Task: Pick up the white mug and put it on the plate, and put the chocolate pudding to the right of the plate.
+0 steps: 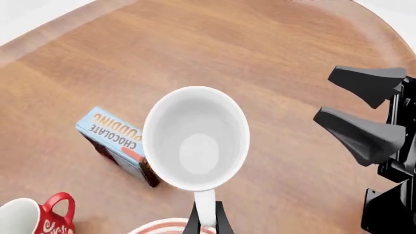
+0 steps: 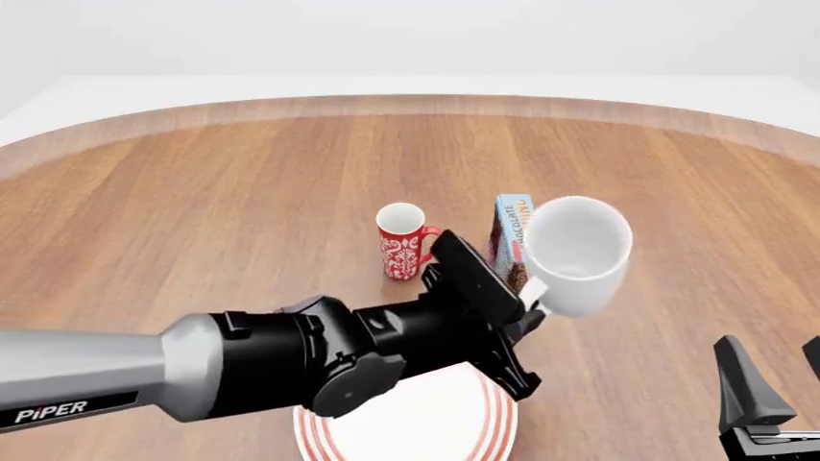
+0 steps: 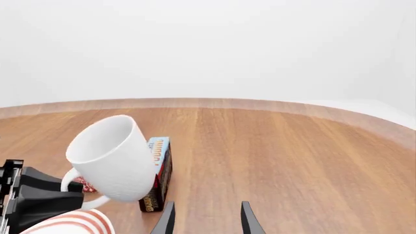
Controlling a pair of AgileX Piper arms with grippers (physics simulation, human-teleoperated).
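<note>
My left gripper [image 2: 528,300] is shut on the handle of the white mug [image 2: 577,252] and holds it tilted in the air, above the table. The mug shows mouth-on in the left wrist view [image 1: 196,138] and side-on in the right wrist view [image 3: 117,158]. The chocolate pudding carton [image 2: 512,236] stands upright just behind the mug; it shows in both wrist views [image 1: 117,142] [image 3: 158,170]. The red-ringed plate [image 2: 477,434] lies at the front under the left arm. My right gripper [image 3: 204,219] is open and empty at the front right [image 2: 769,379].
A red mug with a white pattern [image 2: 406,242] stands left of the carton, behind the plate. The round wooden table [image 2: 192,211] reaches wide to the left and back. The right gripper's fingers [image 1: 364,136] show in the left wrist view.
</note>
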